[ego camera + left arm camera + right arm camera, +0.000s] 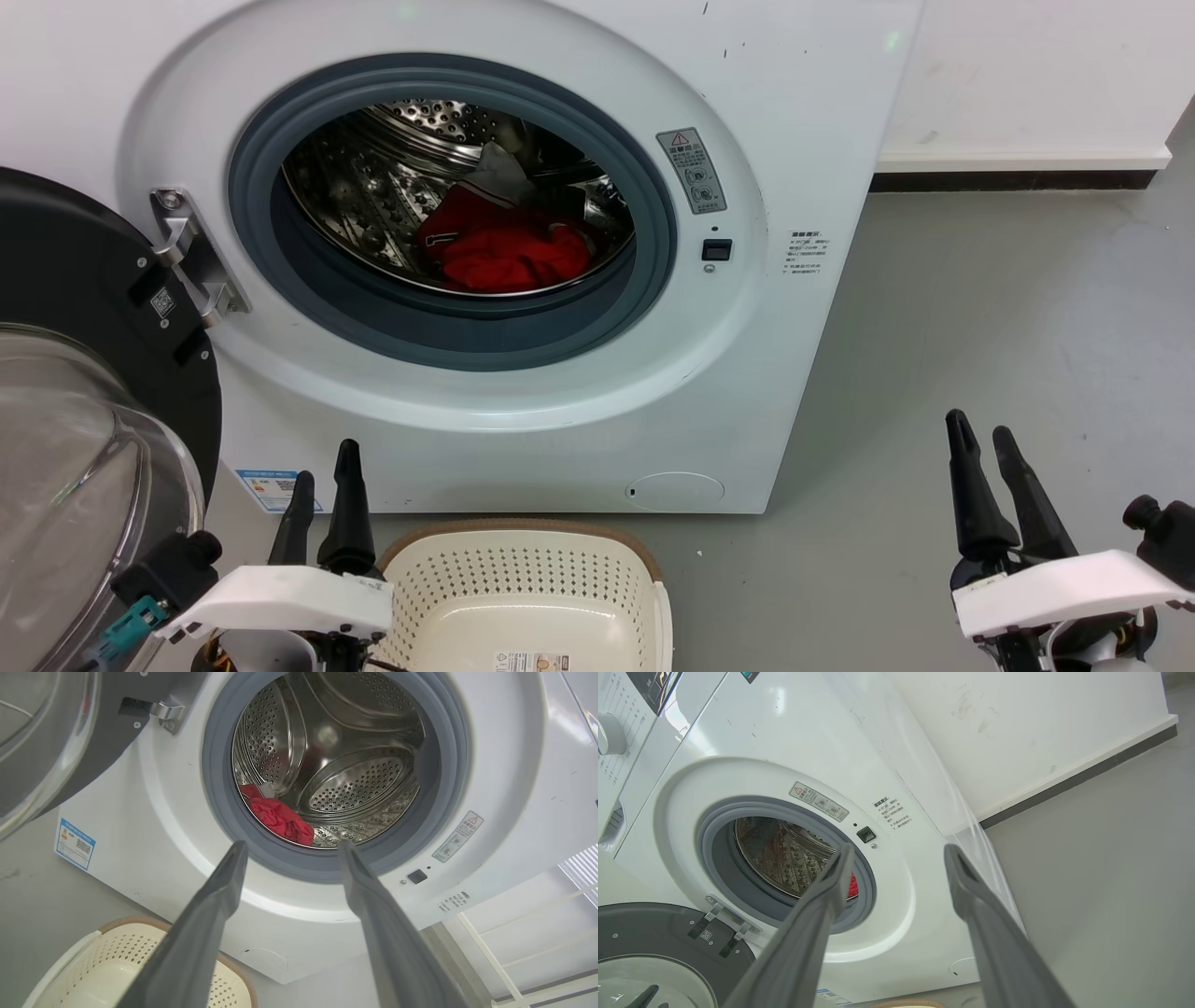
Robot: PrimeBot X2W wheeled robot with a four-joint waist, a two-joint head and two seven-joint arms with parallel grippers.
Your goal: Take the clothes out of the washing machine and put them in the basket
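1. Left gripper [326, 462]: my two dark fingers were spread wide with nothing between them. In the head view it stood at the lower left, fingers pointing up toward the washing machine [794, 373]. In the left wrist view, the fingers framed the lower edge of the porthole and stood apart from it.

2. Right gripper [977, 425]: my fingers were also parted and held nothing. It was at the lower right over the grey floor [980, 308], well to the right of the machine's front panel. In the right wrist view, the left finger crossed in front of the porthole.

3. Door [84, 392]: the black-framed glass door was swung fully open to the left on its metal hinge [191, 252]. It was near my left gripper.

4. The clothes [509, 252] lay inside the perforated steel drum [373, 187], at its bottom, behind the grey seal [467, 327].
   - A plain red garment [523, 261] lay bunched at the front.
   - A red piece with white trim [457, 210] lay just behind it, touching it.
   - A pale cloth piece [499, 168] rose behind both.

5. The basket [523, 560] stood on the floor in front of the machine, below the porthole. It was just to the right of my left gripper and well apart from my right gripper. Its brown rim faced the machine, and a label sticker [532, 661] showed on its inner bottom.
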